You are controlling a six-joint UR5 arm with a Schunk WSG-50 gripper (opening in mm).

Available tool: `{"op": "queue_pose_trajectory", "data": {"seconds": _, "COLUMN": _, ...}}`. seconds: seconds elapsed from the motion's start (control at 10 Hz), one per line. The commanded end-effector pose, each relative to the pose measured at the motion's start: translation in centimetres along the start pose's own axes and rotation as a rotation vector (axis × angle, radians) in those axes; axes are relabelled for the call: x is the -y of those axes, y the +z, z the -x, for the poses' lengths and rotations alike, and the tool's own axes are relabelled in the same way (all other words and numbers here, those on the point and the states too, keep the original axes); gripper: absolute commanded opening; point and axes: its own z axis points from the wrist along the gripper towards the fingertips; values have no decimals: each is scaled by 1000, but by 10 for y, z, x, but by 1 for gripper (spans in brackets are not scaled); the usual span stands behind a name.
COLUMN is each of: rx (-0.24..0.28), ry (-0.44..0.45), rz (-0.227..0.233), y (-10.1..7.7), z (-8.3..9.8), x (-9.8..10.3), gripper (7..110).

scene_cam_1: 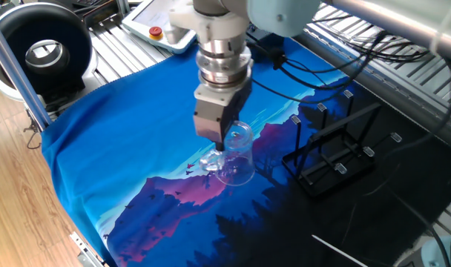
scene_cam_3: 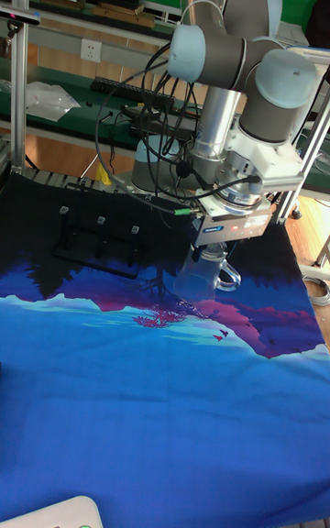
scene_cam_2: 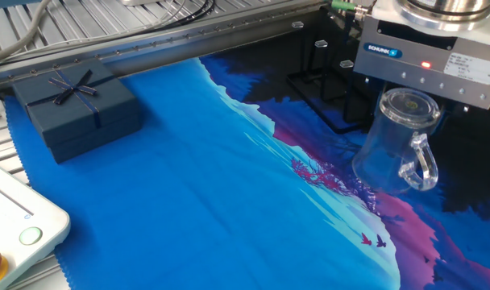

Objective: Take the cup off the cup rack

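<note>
Our pincer (scene_cam_1: 224,147) is clamped on the cup (scene_cam_1: 236,156), which hangs upside down below it, mouth near the counter (scene_cam_1: 122,148). The cup rack (scene_cam_1: 337,148) stands well apart, so we judge the cup already freed.

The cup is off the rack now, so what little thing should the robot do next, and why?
Probably keep hold and carry the cup on, away from the rack. The cup hangs upside down, rim seemingly above the cloth, well apart from the cup rack. The tool looks closed on its top, but the cup still has to be carried on and lowered before releasing it gently.
</note>
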Motion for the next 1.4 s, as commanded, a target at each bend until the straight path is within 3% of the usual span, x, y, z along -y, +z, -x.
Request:
{"op": "queue_pose_trajectory", "data": {"seconds": 0.0, "rx": 10, "ry": -7, "rz": 26, "y": -10, "z": 27, "x": -4, "gripper": 66}}
{"op": "queue_pose_trajectory", "data": {"seconds": 0.2, "rx": 51, "ry": -35, "rz": 40, "y": -18, "z": 39, "x": -8, "gripper": 66}}
{"op": "queue_pose_trajectory", "data": {"seconds": 0.5, "rx": 97, "ry": -46, "rz": 33, "y": -7, "z": 48, "x": -23, "gripper": 66}}
{"op": "queue_pose_trajectory", "data": {"seconds": 0.7, "rx": 90, "ry": -43, "rz": 23, "y": -5, "z": 46, "x": -21, "gripper": 66}}
{"op": "queue_pose_trajectory", "data": {"seconds": 1.2, "rx": 12, "ry": -5, "rz": -8, "y": -4, "z": 27, "x": -13, "gripper": 66}}
{"op": "queue_pose_trajectory", "data": {"seconds": 1.3, "rx": -5, "ry": -8, "rz": -12, "y": -4, "z": 22, "x": -12, "gripper": 44}}
